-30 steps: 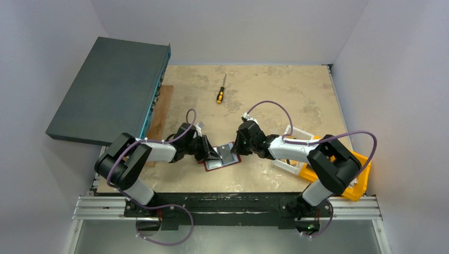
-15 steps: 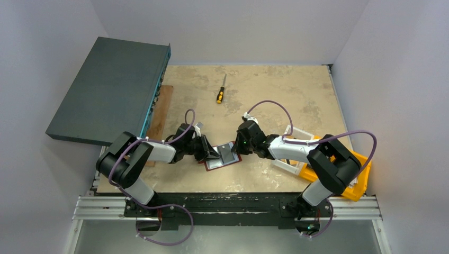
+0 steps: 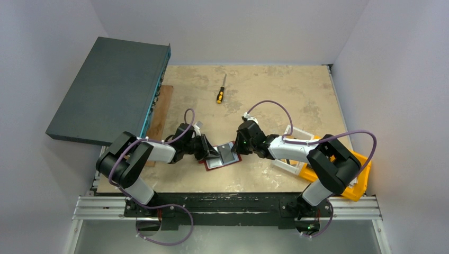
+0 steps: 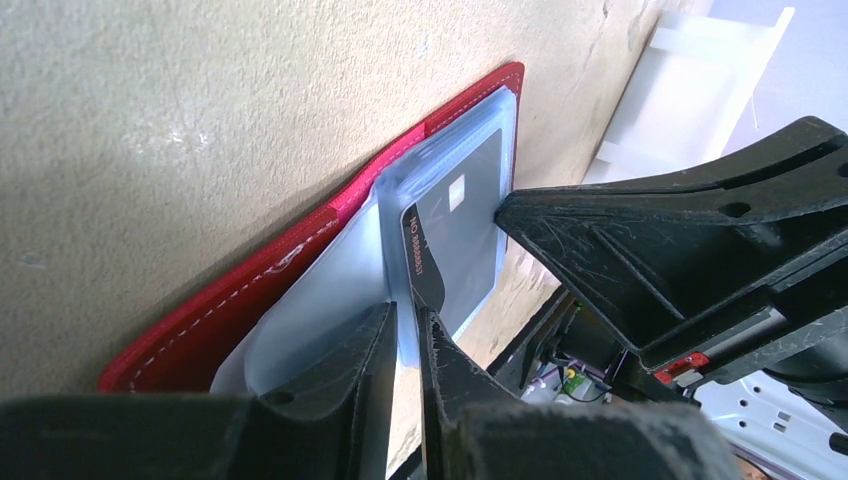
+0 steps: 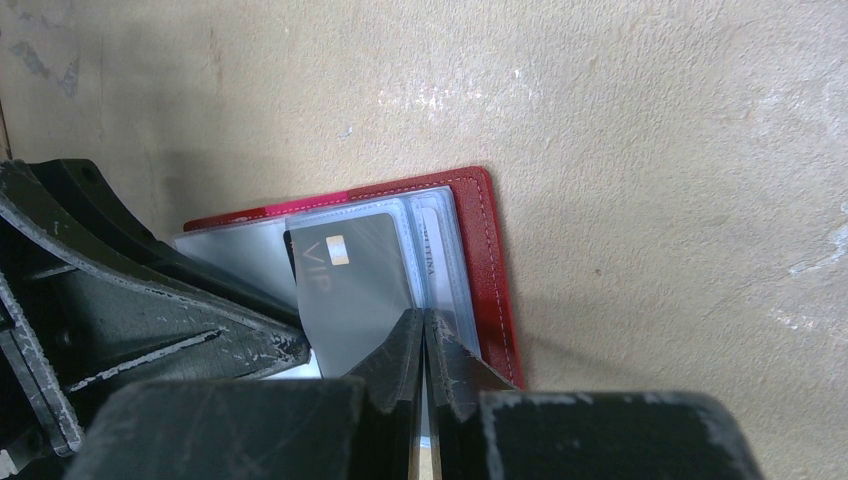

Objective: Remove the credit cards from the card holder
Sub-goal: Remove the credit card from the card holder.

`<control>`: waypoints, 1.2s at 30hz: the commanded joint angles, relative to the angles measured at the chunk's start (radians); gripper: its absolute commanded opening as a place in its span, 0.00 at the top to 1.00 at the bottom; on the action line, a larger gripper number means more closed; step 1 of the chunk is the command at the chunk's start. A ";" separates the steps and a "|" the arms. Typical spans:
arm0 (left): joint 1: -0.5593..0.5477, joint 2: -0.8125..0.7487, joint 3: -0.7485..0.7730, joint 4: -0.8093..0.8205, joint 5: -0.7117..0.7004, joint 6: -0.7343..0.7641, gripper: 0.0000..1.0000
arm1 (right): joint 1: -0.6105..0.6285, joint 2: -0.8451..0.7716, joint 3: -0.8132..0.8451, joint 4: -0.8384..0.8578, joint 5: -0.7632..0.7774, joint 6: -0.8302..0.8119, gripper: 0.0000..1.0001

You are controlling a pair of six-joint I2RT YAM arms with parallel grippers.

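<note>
Overhead, the red card holder (image 3: 219, 163) lay open at centre frame.
Left wrist view: left gripper (image 4: 405, 322) was slightly open at the grey card's edge, lower centre. Right wrist view: right gripper (image 5: 422, 328) was clenched tight at that card's bottom edge.

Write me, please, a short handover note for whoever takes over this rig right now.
Left gripper: slightly open at the edge of the grey card, which sits skewed, partly out of the clear sleeves.
Right gripper: shut, empty, tips pressing down on the card holder, which lies open on the table.
Done: holder opened.
To do: draw the grey card free, then the pale card in the next sleeve; none is out yet.
</note>
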 commanded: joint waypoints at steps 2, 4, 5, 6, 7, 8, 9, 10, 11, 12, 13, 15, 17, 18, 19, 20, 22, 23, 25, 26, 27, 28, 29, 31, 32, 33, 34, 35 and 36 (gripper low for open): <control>0.009 0.022 0.020 0.058 0.014 -0.005 0.86 | 0.003 0.099 -0.069 -0.237 0.086 -0.066 1.00; 0.010 0.034 0.028 0.050 0.014 -0.003 0.86 | 0.005 0.098 -0.066 -0.239 0.088 -0.066 1.00; 0.009 0.040 0.031 0.050 0.014 -0.003 0.86 | 0.008 0.097 -0.065 -0.241 0.090 -0.066 1.00; 0.010 0.045 0.032 0.051 0.013 -0.003 0.86 | 0.009 0.098 -0.063 -0.244 0.092 -0.068 1.00; 0.009 0.050 0.035 0.052 0.014 -0.003 0.86 | 0.011 0.097 -0.061 -0.246 0.094 -0.068 1.00; 0.009 0.055 0.034 0.055 0.013 -0.004 0.86 | 0.015 0.096 -0.059 -0.249 0.095 -0.069 1.00; 0.009 0.059 0.034 0.060 0.012 -0.005 0.86 | 0.019 0.097 -0.056 -0.253 0.098 -0.069 1.00; 0.009 0.064 0.035 0.066 0.013 -0.007 0.86 | 0.024 0.098 -0.054 -0.256 0.101 -0.069 1.00; 0.009 0.069 0.038 0.071 0.015 -0.009 0.86 | 0.028 0.100 -0.050 -0.257 0.102 -0.069 1.00; 0.009 0.072 0.038 0.076 0.016 -0.010 0.86 | 0.032 0.102 -0.047 -0.261 0.104 -0.069 1.00; 0.009 0.076 0.038 0.079 0.017 -0.012 0.86 | 0.036 0.106 -0.044 -0.262 0.107 -0.069 1.00; 0.009 0.082 0.038 0.086 0.018 -0.013 0.86 | 0.047 0.111 -0.039 -0.268 0.107 -0.068 1.00; 0.009 0.087 0.038 0.095 0.020 -0.017 0.84 | 0.062 0.117 -0.033 -0.272 0.109 -0.066 1.00; 0.009 0.090 0.038 0.099 0.021 -0.019 0.83 | 0.067 0.120 -0.030 -0.273 0.108 -0.066 1.00; 0.009 0.092 0.040 0.102 0.021 -0.020 0.83 | 0.071 0.125 -0.028 -0.274 0.108 -0.067 1.00; 0.009 0.093 0.041 0.102 0.023 -0.021 0.82 | 0.073 0.129 -0.026 -0.274 0.106 -0.065 1.00; 0.009 0.097 0.044 0.106 0.026 -0.021 0.80 | 0.083 0.133 -0.020 -0.276 0.107 -0.066 1.00; 0.009 0.098 0.045 0.106 0.027 -0.022 0.80 | 0.086 0.136 -0.017 -0.278 0.107 -0.067 1.00; 0.009 0.100 0.049 0.110 0.028 -0.025 0.80 | 0.090 0.140 -0.009 -0.281 0.107 -0.070 1.00; 0.010 0.101 0.051 0.112 0.030 -0.027 0.80 | 0.091 0.141 -0.008 -0.281 0.108 -0.071 1.00; 0.009 0.104 0.054 0.114 0.032 -0.028 0.82 | 0.091 0.143 -0.006 -0.281 0.108 -0.072 1.00; 0.011 0.105 0.056 0.115 0.032 -0.031 0.84 | 0.091 0.146 -0.006 -0.282 0.107 -0.072 1.00; 0.009 0.106 0.058 0.116 0.033 -0.033 0.87 | 0.092 0.148 -0.005 -0.283 0.108 -0.072 1.00; 0.011 0.106 0.063 0.117 0.036 -0.036 0.93 | 0.092 0.153 -0.003 -0.284 0.108 -0.072 1.00; 0.011 0.103 0.064 0.118 0.038 -0.037 0.96 | 0.091 0.155 -0.001 -0.284 0.108 -0.072 1.00; 0.011 0.100 0.065 0.116 0.040 -0.039 1.00 | 0.091 0.158 -0.002 -0.283 0.099 -0.071 1.00; 0.011 0.095 0.065 0.110 0.041 -0.039 1.00 | 0.092 0.161 -0.005 -0.280 0.078 -0.064 1.00; 0.011 0.088 0.066 0.103 0.041 -0.036 1.00 | 0.090 0.162 -0.007 -0.283 0.076 -0.055 1.00; 0.012 0.078 0.066 0.087 0.040 -0.031 1.00 | 0.090 0.163 -0.008 -0.287 0.085 -0.051 1.00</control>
